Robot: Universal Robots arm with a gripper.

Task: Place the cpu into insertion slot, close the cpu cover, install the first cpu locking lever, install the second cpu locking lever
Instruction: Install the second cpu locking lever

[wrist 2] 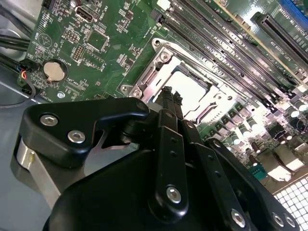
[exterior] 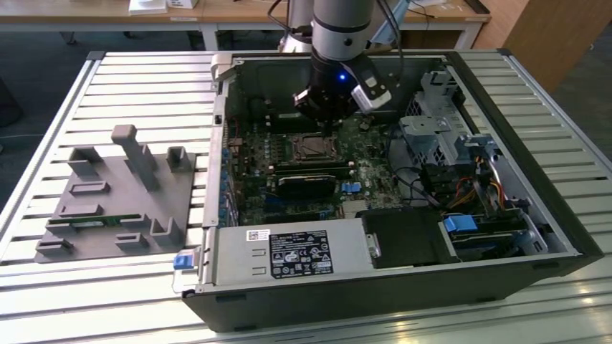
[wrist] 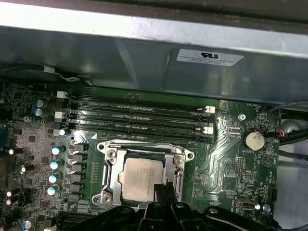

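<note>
A: Where is the cpu [wrist: 141, 176]?

B: It lies flat in the insertion slot [wrist: 111, 166] on the green motherboard [wrist: 226, 144], its silver top showing in both wrist views. In the second wrist view the cpu [wrist 2: 190, 91] is partly hidden behind the black fingers.

A: And the cpu cover [wrist: 179, 179]?

B: A silver metal frame surrounds the chip and appears to lie down around it, though its near edge is cut off by the arm's black body. I cannot make out the locking levers with any certainty.

A: What about the jaws?

B: The gripper [wrist 2: 169, 96] hangs just above the socket's edge. In the second wrist view its two slim tips sit pressed together with nothing between them. In the first wrist view the gripper [wrist: 163, 190] overlaps the chip's corner; whether it touches the chip is unclear.

A: The wider scene?

B: In the exterior view the gripper [exterior: 330, 118] reaches down into the open computer case [exterior: 535, 215], which rests on a slatted desk [exterior: 143, 79]. The socket [exterior: 311, 147] is small there and details are hard to tell. A grey fixture [exterior: 120, 201] stands on the exterior view's left.
</note>
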